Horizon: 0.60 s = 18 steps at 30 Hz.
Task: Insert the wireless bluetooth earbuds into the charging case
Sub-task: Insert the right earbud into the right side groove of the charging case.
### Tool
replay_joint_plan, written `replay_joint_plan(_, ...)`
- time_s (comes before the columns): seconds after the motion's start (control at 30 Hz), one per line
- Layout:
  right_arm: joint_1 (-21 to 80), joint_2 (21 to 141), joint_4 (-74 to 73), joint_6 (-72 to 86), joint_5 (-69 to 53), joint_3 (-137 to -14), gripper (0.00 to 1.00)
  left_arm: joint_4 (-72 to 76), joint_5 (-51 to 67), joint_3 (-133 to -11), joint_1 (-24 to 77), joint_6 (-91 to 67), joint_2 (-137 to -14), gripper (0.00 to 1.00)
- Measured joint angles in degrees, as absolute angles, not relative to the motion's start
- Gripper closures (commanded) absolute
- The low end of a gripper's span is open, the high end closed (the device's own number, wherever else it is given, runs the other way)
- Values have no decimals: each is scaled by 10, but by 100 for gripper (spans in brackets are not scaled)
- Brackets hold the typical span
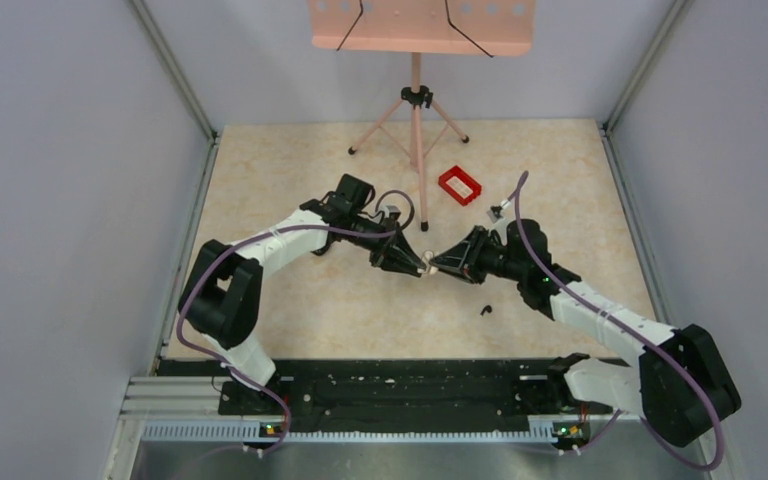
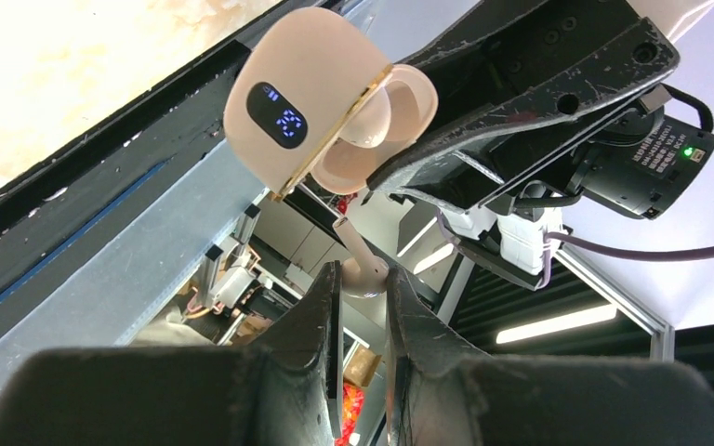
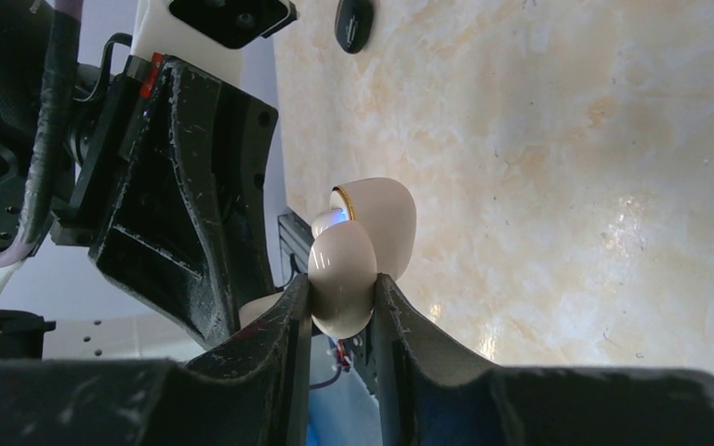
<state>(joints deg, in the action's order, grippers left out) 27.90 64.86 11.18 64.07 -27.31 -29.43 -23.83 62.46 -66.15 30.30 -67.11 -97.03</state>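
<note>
Left wrist view: above the tabletop (image 2: 56,74), one arm offers an earbud (image 2: 361,265) to the open charging case (image 2: 284,111) held by the other.
The left gripper (image 2: 363,283) has its jaws pinching the pale earbud, stem pointing up at the case just above. The right gripper (image 3: 344,295) has its jaws clamped on the case, lid ajar, its hollow facing the earbud and seemingly near in line with the stem.

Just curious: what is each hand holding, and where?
Left hand pinches an earbud by its rounded end; right hand grips the open charging case by one half.
</note>
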Motion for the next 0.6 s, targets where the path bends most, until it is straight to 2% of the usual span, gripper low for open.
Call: replay_joint_plan(0.6,280,631,125,623,-303,-293,100,-258,632,-661,303,-648,-980,100)
